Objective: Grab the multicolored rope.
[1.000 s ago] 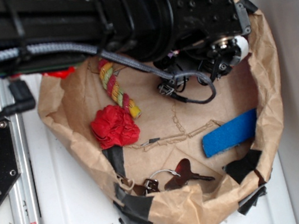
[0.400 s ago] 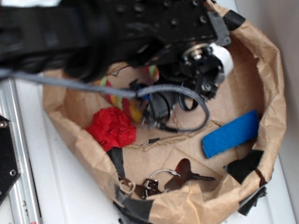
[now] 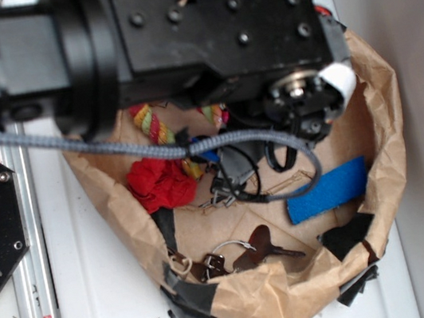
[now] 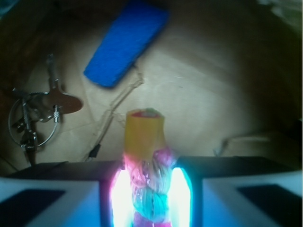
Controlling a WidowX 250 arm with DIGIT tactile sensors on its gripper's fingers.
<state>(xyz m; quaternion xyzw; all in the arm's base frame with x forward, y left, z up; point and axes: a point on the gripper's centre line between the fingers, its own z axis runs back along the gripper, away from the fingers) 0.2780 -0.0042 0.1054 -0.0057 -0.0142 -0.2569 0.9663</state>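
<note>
Surface: a white desk (image 3: 98, 306) carries a crumpled brown paper bag (image 3: 376, 101) rolled down into a shallow basin, patched with black tape at its rim.
Surroundings: a grey wall or panel runs along the right edge of the exterior view; a silver metal rail (image 3: 30, 260) and a black plate lie at the left.
Task object: the thick twisted rope of red, yellow and light-green strands (image 3: 152, 126) lies in the upper left of the bag, mostly hidden under the black robot arm (image 3: 175, 28).
Rope look: in the wrist view its yellow-capped end (image 4: 143, 135) stands upright, the strands below it washed out by glare.
End effector: its two fingers (image 4: 61, 189) sit close against either side of the rope end (image 4: 147, 184), pinching it.
Neighbours: a red ruffled cloth ball (image 3: 159, 183) just beside the rope; a flat blue strip (image 3: 328, 189) well apart at the right; a ring of keys (image 3: 239, 253) near the lower rim.
Cable: a thin grey braided cable (image 3: 73, 145) crosses over the rope.
</note>
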